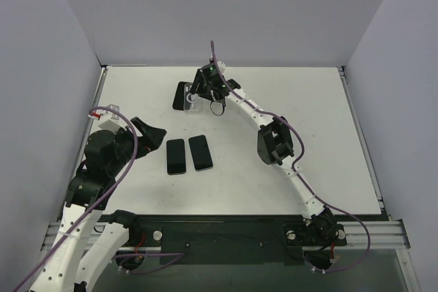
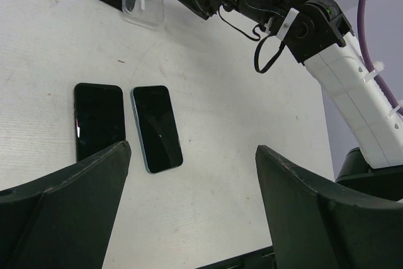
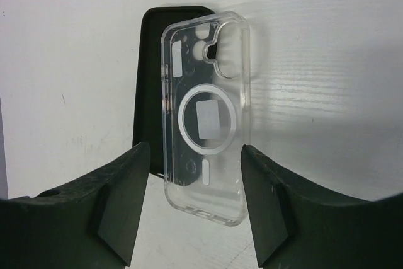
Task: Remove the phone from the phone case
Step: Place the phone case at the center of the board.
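Observation:
Two bare phones lie side by side, screens up, mid-table: a black one [image 1: 176,156] [image 2: 99,120] and a blue-edged one [image 1: 200,152] [image 2: 157,127]. At the far centre, an empty clear case [image 1: 192,103] [image 3: 204,118] with a white ring lies partly over a black case [image 1: 181,93] [image 3: 150,86]. My right gripper [image 1: 197,91] [image 3: 195,155] is open above the clear case, its fingers standing apart on either side of the case's near end. My left gripper [image 1: 152,136] [image 2: 192,155] is open and empty, just left of the phones.
The white table [image 1: 308,114] is walled by grey panels at the left, back and right. The right arm [image 1: 274,141] stretches diagonally across the table's middle from its base at the near edge. A dark rail runs along the front edge [image 1: 226,230].

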`<state>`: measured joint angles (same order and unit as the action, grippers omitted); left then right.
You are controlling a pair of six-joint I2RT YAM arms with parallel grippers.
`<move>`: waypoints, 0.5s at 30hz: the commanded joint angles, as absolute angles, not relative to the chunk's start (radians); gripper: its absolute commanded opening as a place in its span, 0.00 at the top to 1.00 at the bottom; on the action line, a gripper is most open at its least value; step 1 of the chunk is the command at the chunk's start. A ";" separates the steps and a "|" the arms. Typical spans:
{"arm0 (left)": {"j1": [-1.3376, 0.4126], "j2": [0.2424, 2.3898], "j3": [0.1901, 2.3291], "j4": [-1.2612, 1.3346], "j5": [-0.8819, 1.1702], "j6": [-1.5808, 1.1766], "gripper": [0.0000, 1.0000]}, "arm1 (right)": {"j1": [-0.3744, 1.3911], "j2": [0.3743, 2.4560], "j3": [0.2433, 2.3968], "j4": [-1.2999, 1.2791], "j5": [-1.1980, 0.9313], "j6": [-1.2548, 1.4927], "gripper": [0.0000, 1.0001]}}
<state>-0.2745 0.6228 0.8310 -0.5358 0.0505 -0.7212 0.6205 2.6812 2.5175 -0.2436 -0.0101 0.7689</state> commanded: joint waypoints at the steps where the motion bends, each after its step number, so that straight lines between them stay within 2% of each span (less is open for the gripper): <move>1: -0.279 0.635 0.871 -0.509 0.055 -0.726 0.09 | 0.603 2.668 2.540 -0.244 -0.028 0.749 0.43; 5: -0.278 0.704 0.865 -0.463 0.092 -0.726 0.09 | 0.592 2.602 2.464 -0.258 -0.051 0.750 0.41; 7: -0.276 0.820 0.876 -0.437 0.138 -0.721 0.10 | 0.578 2.515 2.361 -0.232 -0.075 0.770 0.41; 8: -0.275 0.853 0.891 -0.425 0.159 -0.726 0.15 | 0.571 2.490 2.286 -0.192 -0.101 0.803 0.43; 9: -0.272 0.888 0.896 -0.414 0.169 -0.732 0.17 | 0.552 2.462 2.239 -0.154 -0.142 0.828 0.54; 10: -0.272 0.900 0.894 -0.382 0.193 -0.751 0.20 | 0.545 2.451 2.183 -0.100 -0.162 0.860 0.57; 15: -0.272 0.887 0.833 -0.261 0.218 -0.816 0.23 | 0.531 2.537 2.225 -0.090 -0.259 0.887 0.59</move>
